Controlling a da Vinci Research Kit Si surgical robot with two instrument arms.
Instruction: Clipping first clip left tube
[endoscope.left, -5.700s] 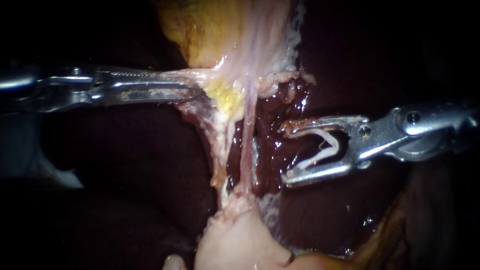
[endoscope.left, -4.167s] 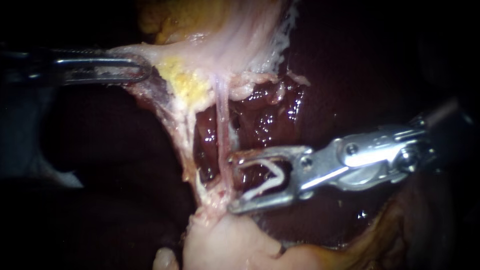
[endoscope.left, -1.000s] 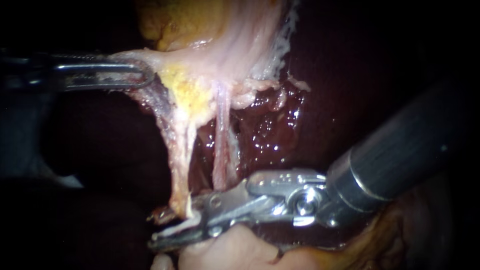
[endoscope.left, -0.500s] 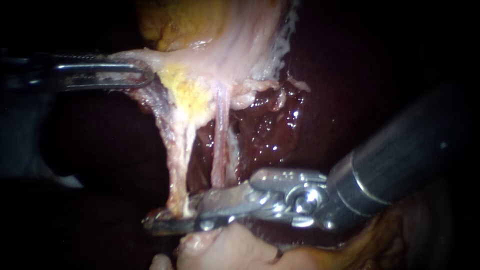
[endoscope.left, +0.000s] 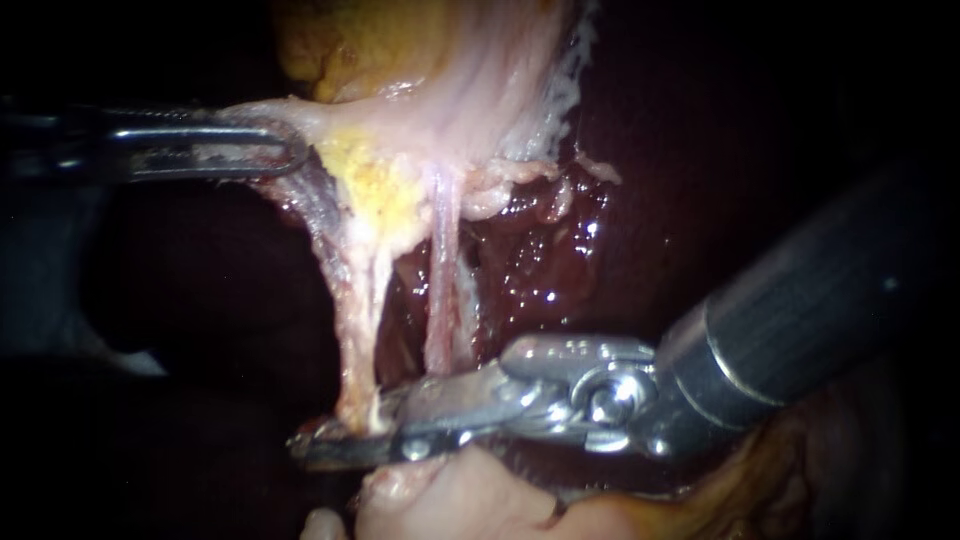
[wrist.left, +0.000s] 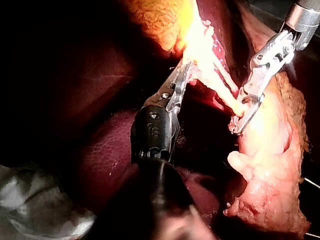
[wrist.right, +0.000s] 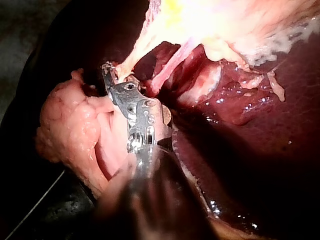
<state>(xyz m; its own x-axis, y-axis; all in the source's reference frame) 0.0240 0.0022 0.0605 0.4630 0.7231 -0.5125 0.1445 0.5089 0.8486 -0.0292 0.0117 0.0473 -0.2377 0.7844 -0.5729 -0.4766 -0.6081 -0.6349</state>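
Observation:
Two tubes hang from the gallbladder (endoscope.left: 470, 90). The left tube (endoscope.left: 355, 330) is pale and frayed; the right tube (endoscope.left: 440, 310) is thin and pink. My right instrument (endoscope.left: 345, 440) reaches across under the right tube, and its jaws are shut on the lower end of the left tube. No clip shows between them. In the right wrist view these jaws (wrist.right: 111, 74) grip the pale strand (wrist.right: 131, 55). My left instrument (endoscope.left: 285, 155) is shut on gallbladder tissue and holds it stretched leftward; the left wrist view shows its jaws (wrist.left: 182, 75) in that fold.
Dark red liver (endoscope.left: 560, 250) lies wet behind the tubes. A patch of yellow fat (endoscope.left: 375, 185) sits where the tubes leave the gallbladder. A pale pink lump of tissue (endoscope.left: 460, 500) lies just under my right instrument's jaws.
My right instrument came down and across from the right with open jaws holding a white clip. Over the last second the jaws stayed shut on the left tube. The left instrument pulled leftward, then held.

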